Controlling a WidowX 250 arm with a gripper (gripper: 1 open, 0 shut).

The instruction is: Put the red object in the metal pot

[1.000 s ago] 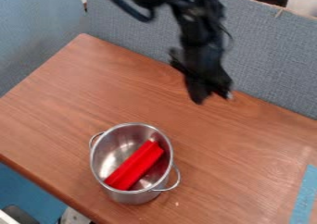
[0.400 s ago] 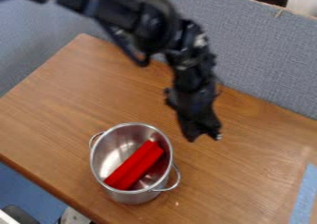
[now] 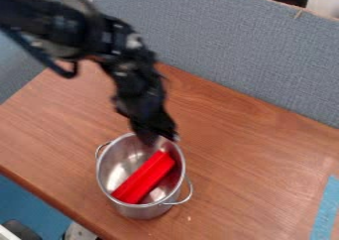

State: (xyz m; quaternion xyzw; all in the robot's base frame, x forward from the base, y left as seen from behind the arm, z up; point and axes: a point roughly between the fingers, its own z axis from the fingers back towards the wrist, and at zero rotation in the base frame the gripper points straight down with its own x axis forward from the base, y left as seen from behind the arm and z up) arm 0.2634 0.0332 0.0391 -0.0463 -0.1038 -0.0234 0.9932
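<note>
Operator: Report the location of the red object [image 3: 145,177].

Technician: It lies inside the metal pot [image 3: 117,157], set diagonally. Its upper end leans toward the far right wall; its lower end sits near the front left of the pot floor. The block is bright red and long, and nothing is touching it.

Operator: Position of the pot?

Technician: It stands upright on the wooden table [image 3: 54,105], close to the front edge. One loop handle shows at the lower right of the rim.

Operator: State of the gripper [image 3: 158,138]?

Technician: It points steeply downward over the far rim of the pot, just above the upper end of the block. The tip is blurred, but the jaws are apart and empty. The dark arm reaches in from the upper left, in front of the blue partition [image 3: 252,41]
</note>
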